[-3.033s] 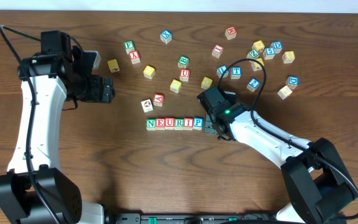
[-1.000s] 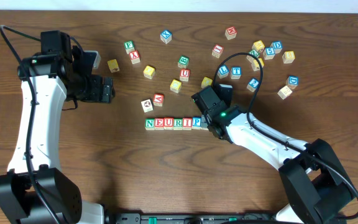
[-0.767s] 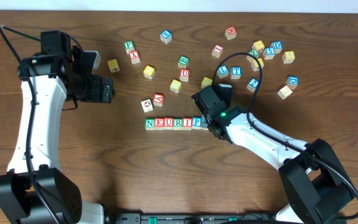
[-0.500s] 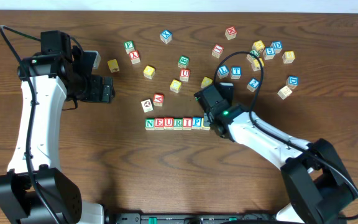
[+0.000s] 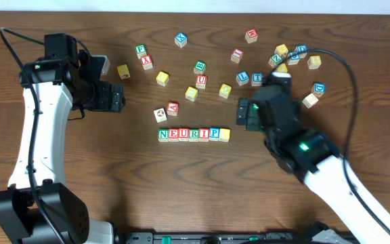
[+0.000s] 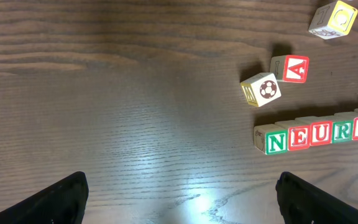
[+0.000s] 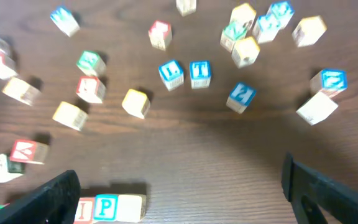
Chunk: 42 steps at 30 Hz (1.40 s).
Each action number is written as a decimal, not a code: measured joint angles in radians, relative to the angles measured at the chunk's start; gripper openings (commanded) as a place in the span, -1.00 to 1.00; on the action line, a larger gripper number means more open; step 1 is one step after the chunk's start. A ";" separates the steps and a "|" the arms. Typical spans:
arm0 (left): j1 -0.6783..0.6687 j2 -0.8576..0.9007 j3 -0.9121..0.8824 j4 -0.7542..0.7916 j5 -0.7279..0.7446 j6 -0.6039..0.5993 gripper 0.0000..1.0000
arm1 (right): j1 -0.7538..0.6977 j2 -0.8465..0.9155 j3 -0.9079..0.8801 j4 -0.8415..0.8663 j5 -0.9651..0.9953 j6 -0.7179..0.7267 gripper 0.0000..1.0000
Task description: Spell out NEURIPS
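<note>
Dark wooden tabletop (image 5: 181,196) carries a straight row (image 5: 193,134) of seven cubes, touching side by side near the middle. It starts with the green N cube (image 5: 163,135) at the left, then E, U, R, I and the blue P cube (image 5: 214,133). A yellow cube (image 5: 225,135) closes the right end, but its letter cannot be read from overhead.

The right pincer (image 5: 245,114) stands just right of that end and a little farther back, apart from the yellow cube. Its fingers are spread wide, and its wrist view shows nothing between them.

The left pincer (image 5: 118,97) hangs well to the left of the row, also spread wide and empty, over bare wood.

Just beyond the N end lie a red A cube (image 5: 172,108) and a ball cube (image 5: 160,114), close together. Loose cubes (image 5: 249,78) are scattered across the far half of the tabletop, thickest at the far right.
</note>
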 measured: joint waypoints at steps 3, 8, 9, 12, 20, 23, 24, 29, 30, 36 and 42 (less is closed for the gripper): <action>0.000 0.000 0.000 0.000 0.000 0.000 0.89 | 0.000 -0.050 0.000 -0.003 0.000 -0.002 0.99; 0.000 0.000 0.000 0.000 0.000 0.000 0.89 | 0.000 -0.064 0.000 -0.006 0.000 -0.004 0.99; 0.000 0.000 0.000 0.000 0.000 0.000 0.89 | 0.000 -0.063 0.000 -0.007 0.000 -0.004 0.99; 0.000 0.000 0.000 0.000 0.000 0.000 0.89 | 0.000 -0.062 0.000 -0.008 0.000 -0.004 0.99; 0.000 0.000 0.000 0.000 0.000 0.000 0.89 | 0.000 -0.062 0.000 -0.008 0.000 -0.004 0.99; 0.000 0.000 0.000 0.000 0.000 0.000 0.89 | 0.000 -0.062 0.000 -0.008 0.000 -0.004 0.98; 0.000 0.000 0.000 0.000 0.000 0.000 0.89 | 0.000 -0.062 0.000 -0.008 0.000 -0.004 0.98; 0.000 0.000 0.000 0.000 -0.001 0.000 0.89 | 0.000 -0.062 0.000 -0.008 0.000 -0.004 0.98; 0.000 -0.004 0.000 0.000 -0.002 0.000 0.89 | 0.000 -0.062 0.000 -0.008 0.000 -0.004 0.99; -0.006 -0.188 -0.001 0.002 -0.012 -0.001 0.89 | 0.000 -0.062 0.000 -0.008 0.000 -0.004 0.99; -0.115 -0.585 -0.039 0.168 -0.012 -0.001 0.89 | 0.000 -0.062 0.000 -0.008 0.000 -0.004 0.98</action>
